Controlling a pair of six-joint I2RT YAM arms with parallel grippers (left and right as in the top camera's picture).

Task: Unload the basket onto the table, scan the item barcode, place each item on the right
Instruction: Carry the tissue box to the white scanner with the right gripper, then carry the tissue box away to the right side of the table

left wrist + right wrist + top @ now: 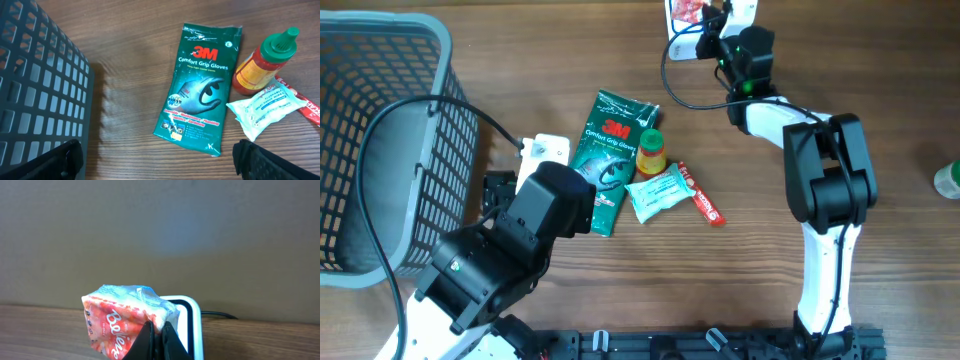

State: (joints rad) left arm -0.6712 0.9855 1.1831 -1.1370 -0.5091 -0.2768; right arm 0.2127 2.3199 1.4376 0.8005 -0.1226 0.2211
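Overhead view: two robot arms work over a brown wooden tabletop (520,60). The right arm reaches to the tabletop's far edge. Its right hand (159,332) is pinched together on the lower edge of an orange-red and white soft plastic packet (120,315), holding it above the wood. Just behind the packet stands a white rounded-corner device (192,320) with a black cable trailing from it, probably the barcode scanner. The packet partly covers the device's face. No barcode shows on the side the wrist camera sees, so I cannot tell whether the code faces the device.

The left arm sits at the near left corner, beside a dark grey plastic lattice basket (395,28) along the left edge. Its left hand (164,161) has its fingers spread wide apart and holds nothing.

Near the middle of the tabletop lie four other goods: a green flat 3M glove packet (202,87), a red plastic sauce bottle with a green cap (262,62) on top, a white crinkled sachet (267,107) touching the bottle, and a red stick-shaped wrapper (310,107) just beyond the sachet.

Progress, as a judgement: picking up and carrying to the device look done. Presenting the code appears under way. Nothing confirms a successful read, and setting the packet down afterwards is left.
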